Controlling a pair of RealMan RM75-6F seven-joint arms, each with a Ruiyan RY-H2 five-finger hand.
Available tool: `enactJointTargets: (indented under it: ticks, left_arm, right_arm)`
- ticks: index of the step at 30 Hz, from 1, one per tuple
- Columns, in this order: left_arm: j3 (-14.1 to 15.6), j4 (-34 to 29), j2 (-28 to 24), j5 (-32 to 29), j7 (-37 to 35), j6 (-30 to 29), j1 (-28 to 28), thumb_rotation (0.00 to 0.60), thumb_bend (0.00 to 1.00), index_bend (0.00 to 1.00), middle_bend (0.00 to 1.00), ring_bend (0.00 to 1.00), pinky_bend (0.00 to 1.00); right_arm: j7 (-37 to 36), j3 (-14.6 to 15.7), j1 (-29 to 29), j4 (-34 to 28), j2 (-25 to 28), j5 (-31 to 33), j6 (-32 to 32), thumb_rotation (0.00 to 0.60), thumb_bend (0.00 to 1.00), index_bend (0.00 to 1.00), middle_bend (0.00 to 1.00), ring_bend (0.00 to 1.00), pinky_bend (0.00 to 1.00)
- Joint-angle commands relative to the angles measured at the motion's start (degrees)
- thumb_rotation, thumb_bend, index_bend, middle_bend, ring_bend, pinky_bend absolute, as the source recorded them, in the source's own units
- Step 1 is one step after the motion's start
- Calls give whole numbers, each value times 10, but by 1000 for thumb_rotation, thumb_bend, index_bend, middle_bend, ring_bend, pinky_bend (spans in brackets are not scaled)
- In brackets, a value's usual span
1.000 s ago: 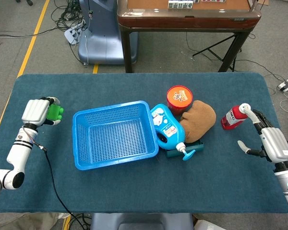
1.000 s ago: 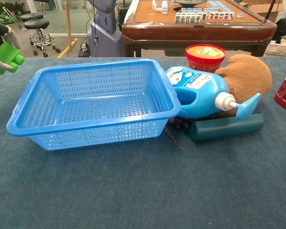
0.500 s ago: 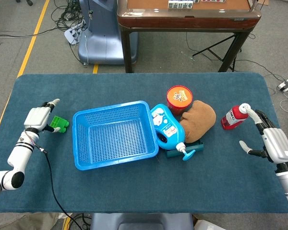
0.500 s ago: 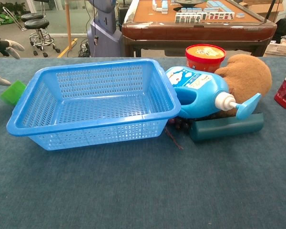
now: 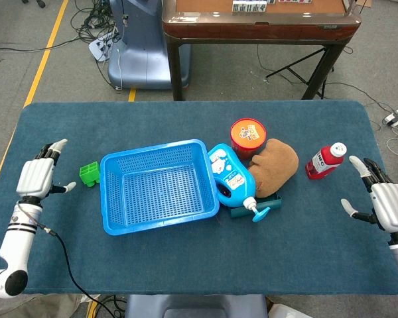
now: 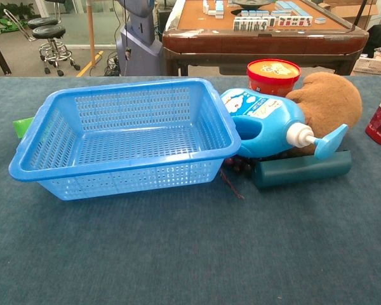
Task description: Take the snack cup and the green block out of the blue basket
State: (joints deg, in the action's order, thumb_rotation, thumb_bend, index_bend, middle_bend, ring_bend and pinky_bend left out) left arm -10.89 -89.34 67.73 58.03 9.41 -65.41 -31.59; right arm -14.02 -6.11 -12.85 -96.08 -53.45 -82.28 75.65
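My left hand [image 5: 37, 177] is spread and empty near the table's [image 5: 186, 265] left edge; a second ago it was holding the green block [image 5: 88, 173], which now sits on the table just beside the blue basket's [image 5: 113, 222] left wall. Basket looks empty. Snack cup [image 5: 247, 135] stands behind the detergent bottle [image 5: 232, 180] and plush toy [image 5: 276, 165], outside the basket. My right hand [image 5: 383, 202] is spread, pulled back from the red bottle [image 5: 324, 161] toward the right edge. Both items out, so I judge the task done.
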Motion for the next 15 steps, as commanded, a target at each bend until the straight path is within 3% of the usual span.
enactJointTargets:
  ticks: [1,9,15]
  left_arm:
    - [22,-54,-19,30,16,-63,48,600,188,71,116,92,227]
    - [70,-112,-22,123,46,-177,122,600,188,87,116,93,227]
    - [97,-137,-17,176,70,-229,164,600,188,91,116,93,223]
  right_arm:
    - [24,11,10,-3,-4,2,2,600,316,18,138,49,208]
    - [29,30,38,8,-27,-27,41,600,320,60,144,50,208]
    - [26,40,55,9,-36,-39,59,600,328,66,144,53,208]
